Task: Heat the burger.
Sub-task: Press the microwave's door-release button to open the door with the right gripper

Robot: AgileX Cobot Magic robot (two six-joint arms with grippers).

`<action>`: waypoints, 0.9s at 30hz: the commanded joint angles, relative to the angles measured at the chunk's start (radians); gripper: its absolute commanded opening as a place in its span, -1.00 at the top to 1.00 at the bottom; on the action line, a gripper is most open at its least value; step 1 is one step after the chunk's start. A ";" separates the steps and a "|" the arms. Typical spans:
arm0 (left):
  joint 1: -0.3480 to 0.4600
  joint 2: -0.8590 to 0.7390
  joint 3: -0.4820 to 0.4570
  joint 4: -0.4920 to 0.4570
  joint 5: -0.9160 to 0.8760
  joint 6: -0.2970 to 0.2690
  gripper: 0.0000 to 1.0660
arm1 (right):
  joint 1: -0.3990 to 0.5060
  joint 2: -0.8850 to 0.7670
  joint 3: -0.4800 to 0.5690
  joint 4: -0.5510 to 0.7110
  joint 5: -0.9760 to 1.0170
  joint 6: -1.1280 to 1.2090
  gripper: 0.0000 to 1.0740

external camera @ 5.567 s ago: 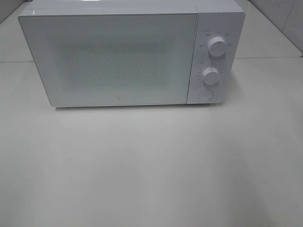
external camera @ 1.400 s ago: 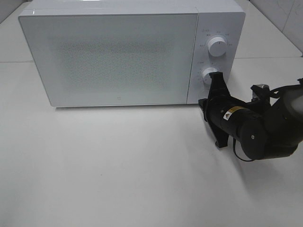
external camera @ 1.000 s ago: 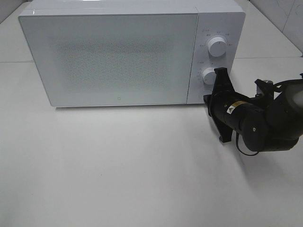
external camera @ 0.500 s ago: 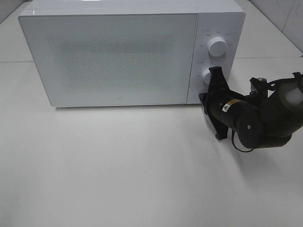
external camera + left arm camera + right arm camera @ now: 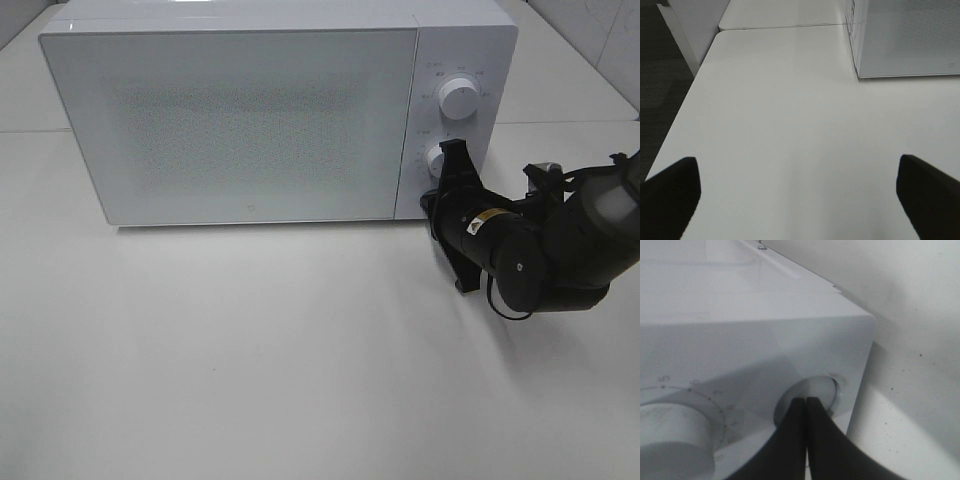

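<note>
The burger is out of view. A white microwave (image 5: 250, 110) stands at the back of the table with its door closed. My right gripper (image 5: 437, 200) is shut, its tips against the lower right corner of the control panel. The right wrist view shows the closed tips (image 5: 802, 401) on the round button (image 5: 822, 387) beneath the lower knob (image 5: 670, 435). My left gripper (image 5: 800, 200) is open over bare table with nothing between its fingers (image 5: 670, 195), left of the microwave (image 5: 910, 40).
The panel carries an upper knob (image 5: 457, 98) and a lower knob (image 5: 436, 158). The white table (image 5: 250, 350) spreads in front of the microwave. Its left edge (image 5: 685, 105) drops to a dark floor. A tiled wall shows at the far right.
The right arm, absent at first, has come in from the right. Over the last second its gripper shifted slightly left toward the panel. The microwave door stays closed.
</note>
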 commanded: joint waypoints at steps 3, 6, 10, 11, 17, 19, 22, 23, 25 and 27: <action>0.004 -0.020 0.003 0.002 -0.009 -0.004 -0.89 | -0.004 -0.006 -0.027 0.017 -0.134 -0.037 0.94; 0.004 -0.020 0.003 0.002 -0.009 -0.004 -0.89 | -0.004 -0.006 -0.030 0.035 -0.149 -0.049 0.94; 0.004 -0.020 0.003 0.002 -0.009 -0.004 -0.89 | -0.004 -0.002 -0.062 0.035 -0.148 -0.056 0.94; 0.004 -0.020 0.003 0.002 -0.009 -0.004 -0.89 | -0.004 0.002 -0.077 0.034 -0.145 -0.056 0.94; 0.004 -0.020 0.003 0.002 -0.009 -0.004 -0.89 | -0.004 0.021 -0.159 0.075 -0.135 -0.088 0.94; 0.004 -0.020 0.003 0.002 -0.009 -0.004 -0.89 | -0.004 0.021 -0.164 0.074 -0.135 -0.088 0.94; 0.004 -0.020 0.003 0.002 -0.009 -0.004 -0.89 | -0.004 0.021 -0.165 0.057 -0.141 -0.087 0.93; 0.004 -0.020 0.003 0.002 -0.009 -0.004 -0.89 | -0.004 0.021 -0.165 0.057 -0.141 -0.087 0.93; 0.004 -0.020 0.003 0.002 -0.009 -0.004 -0.89 | -0.002 0.017 -0.165 0.045 -0.119 -0.077 0.93; 0.004 -0.020 0.003 0.002 -0.009 -0.004 -0.89 | -0.002 0.013 -0.165 0.045 -0.109 -0.076 0.93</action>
